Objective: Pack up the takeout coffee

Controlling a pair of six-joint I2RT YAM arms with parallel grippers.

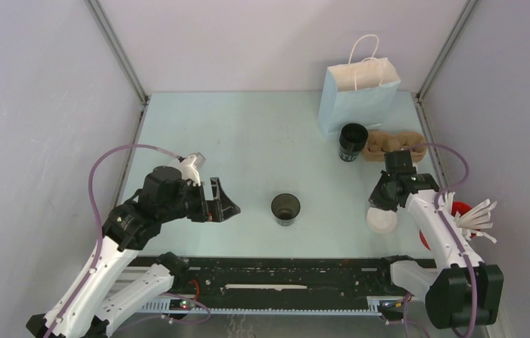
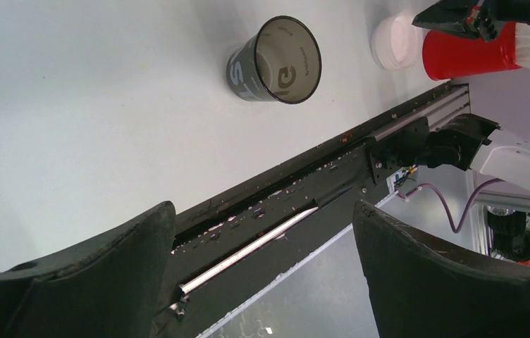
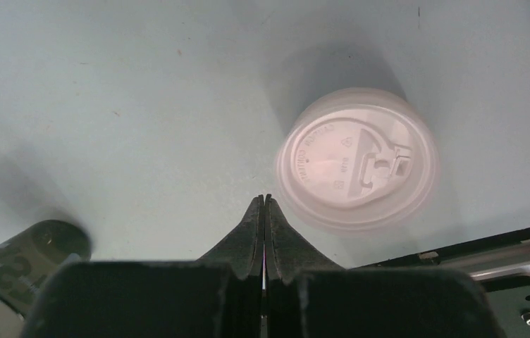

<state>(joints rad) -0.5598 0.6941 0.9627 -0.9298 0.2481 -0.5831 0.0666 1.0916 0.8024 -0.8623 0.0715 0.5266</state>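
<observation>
Spread fingers [image 2: 93,282], dark cup [image 2: 276,60], white lid [image 2: 397,42]

Top camera sits high behind my bases, looking down and forward over the whole table [image 1: 248,134], far back, both arms in frame. Left wrist camera peers out low and tilted through my left gripper [image 2: 262,208], across the table to the cup [image 2: 276,60] and lid [image 2: 396,42]. Right wrist camera looks almost straight down, close over that same lid. All three views share it.
</observation>
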